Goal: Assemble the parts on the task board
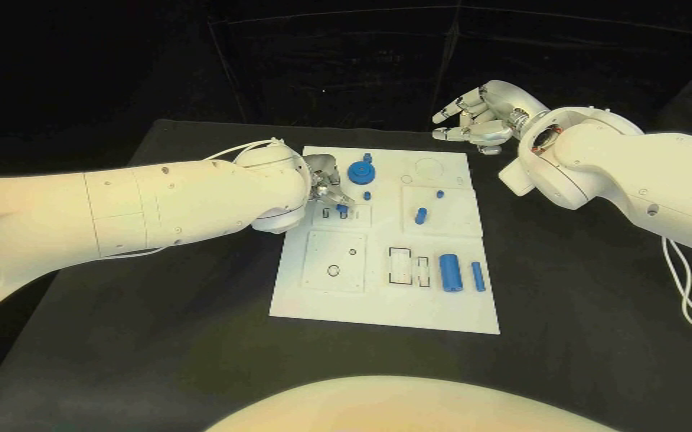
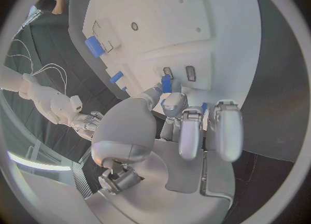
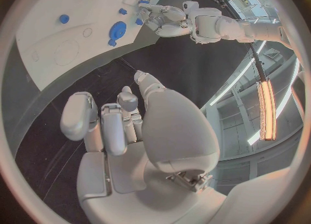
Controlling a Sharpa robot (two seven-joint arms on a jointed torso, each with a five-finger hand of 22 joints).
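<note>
In the head view, the white rectangular task board (image 1: 387, 297) is seen at the middle of the black table (image 1: 144, 352). The silver many-fingered left hand (image 1: 326, 190) is held over the board's ten o'clock corner, its fingertips down at a small blue peg (image 1: 343, 212) beside two small slots. A round blue knobbed part (image 1: 362, 169) lies at about eleven o'clock on the board, a short blue stud (image 1: 421, 216) near its centre, and a blue cylinder (image 1: 450, 272) with a slimmer blue bar (image 1: 477, 275) at about four o'clock. The silver right hand (image 1: 483, 117) is held off the board, beyond its one o'clock corner, fingers apart and loosely curled, nothing in it.

In the left wrist view, the left hand (image 2: 188, 125) is seen pinching the small blue peg (image 2: 166, 84) between thumb and a finger, right at the paired slots.

In the right wrist view, the right hand (image 3: 123, 125) is shown empty above the bare table, near the board's edge.

The step in hand is judged to be the seating of the peg in its slot. Next, the peg would need to be lined up square with the opening and pressed straight down before being let go.
</note>
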